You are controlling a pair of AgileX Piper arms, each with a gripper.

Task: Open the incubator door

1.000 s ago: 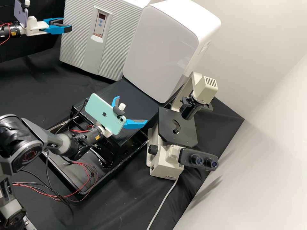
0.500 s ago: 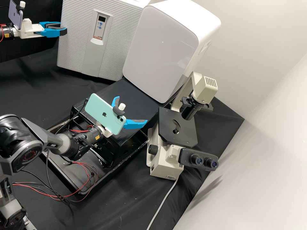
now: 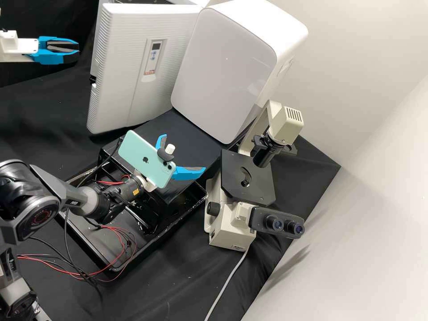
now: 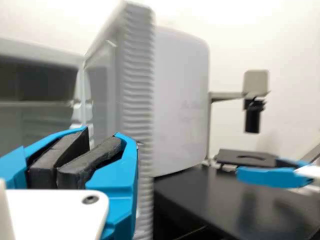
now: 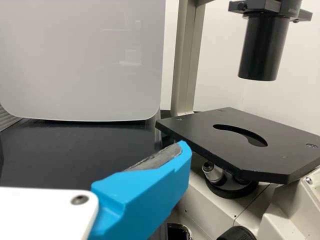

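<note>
Notably, the incubator door [image 3: 120,62] has swung out from the incubator [image 4: 40,52]; opening appears largely achieved. My left gripper [image 3: 78,46], clenched on nothing, is beside the incubator; my right gripper [image 3: 183,153], released, is in front.

2 grippers [image 3: 77,46], 1 incubator [image 3: 127,98], 1 microscope [image 3: 232,227], 1 phone [image 3: 141,154]

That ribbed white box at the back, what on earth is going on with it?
It's an incubator, and its ribbed door stands partly open. The robot's left gripper is just off the door's free edge, shut and not holding it. The right gripper is open and holds nothing, near the microscope. Both grippers are empty at this moment.
</note>
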